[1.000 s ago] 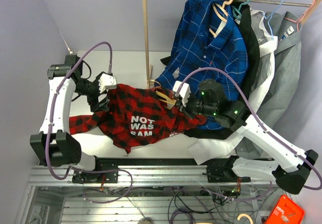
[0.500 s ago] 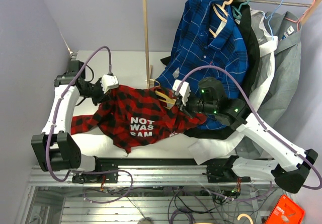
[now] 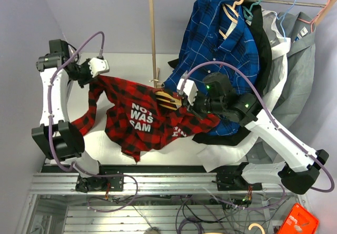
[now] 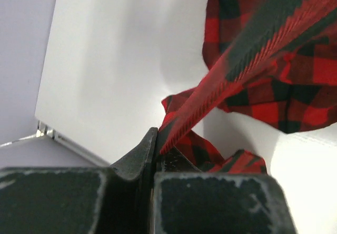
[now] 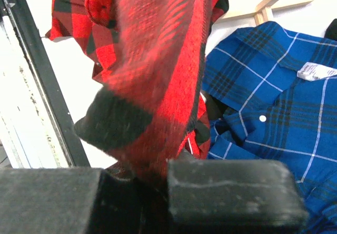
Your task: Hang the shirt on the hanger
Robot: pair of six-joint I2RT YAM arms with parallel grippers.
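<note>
The red-and-black plaid shirt [image 3: 138, 119] with white lettering hangs stretched between both grippers above the white table [image 3: 129, 64]. My left gripper [image 3: 98, 72] is at the far left, raised, shut on the shirt's shoulder; its jaws [image 4: 157, 145] pinch the fabric. My right gripper [image 3: 182, 100] is shut on bunched shirt cloth [image 5: 152, 71] at the collar end. The tan hanger [image 3: 168, 99] pokes out of the shirt just left of the right gripper; most of it is hidden under cloth.
A wooden rack post [image 3: 153, 34] stands behind the shirt. A blue plaid shirt [image 3: 221, 42], a black garment [image 3: 266, 55] and a grey shirt [image 3: 303, 65] hang on the rail at right. The blue shirt [image 5: 274, 102] is close behind the right gripper.
The left gripper shut on the shirt's edge and rose up and back to the left, pulling the shirt taut. The right gripper barely moved and kept its grip.
</note>
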